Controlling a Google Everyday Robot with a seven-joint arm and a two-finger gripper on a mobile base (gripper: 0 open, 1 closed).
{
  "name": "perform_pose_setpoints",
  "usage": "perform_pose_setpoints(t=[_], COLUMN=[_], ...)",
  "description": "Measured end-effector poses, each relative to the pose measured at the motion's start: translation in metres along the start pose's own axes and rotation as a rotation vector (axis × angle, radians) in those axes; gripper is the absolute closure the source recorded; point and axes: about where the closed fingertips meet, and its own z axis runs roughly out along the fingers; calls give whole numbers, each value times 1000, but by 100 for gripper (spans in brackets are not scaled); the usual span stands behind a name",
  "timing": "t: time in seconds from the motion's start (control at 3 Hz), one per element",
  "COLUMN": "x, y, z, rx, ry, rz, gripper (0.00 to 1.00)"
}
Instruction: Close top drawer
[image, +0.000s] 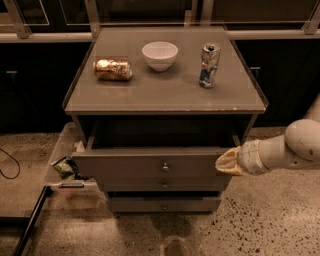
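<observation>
The top drawer (150, 162) is a wide grey-brown wooden drawer with a small round metal knob (165, 167) at its centre. It stands partly pulled out of the cabinet, its inside dark and seemingly bare. My gripper (226, 162), with yellowish fingertips, rests against the right end of the drawer front, on a white arm coming in from the right. Two similar lower drawer fronts (164, 184) sit shut beneath it.
On the cabinet top (165, 95) lie a gold can on its side (113, 69), a white bowl (159, 55) and an upright dented can (209, 65). A clear bin with litter (65, 162) stands on the floor at the left. Dark cabinets stand behind.
</observation>
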Motion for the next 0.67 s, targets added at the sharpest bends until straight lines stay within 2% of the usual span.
perform_pose_setpoints(t=[0.67], x=[0], y=[0], z=[0], rx=[0], ry=[0], rz=[0], gripper=[39])
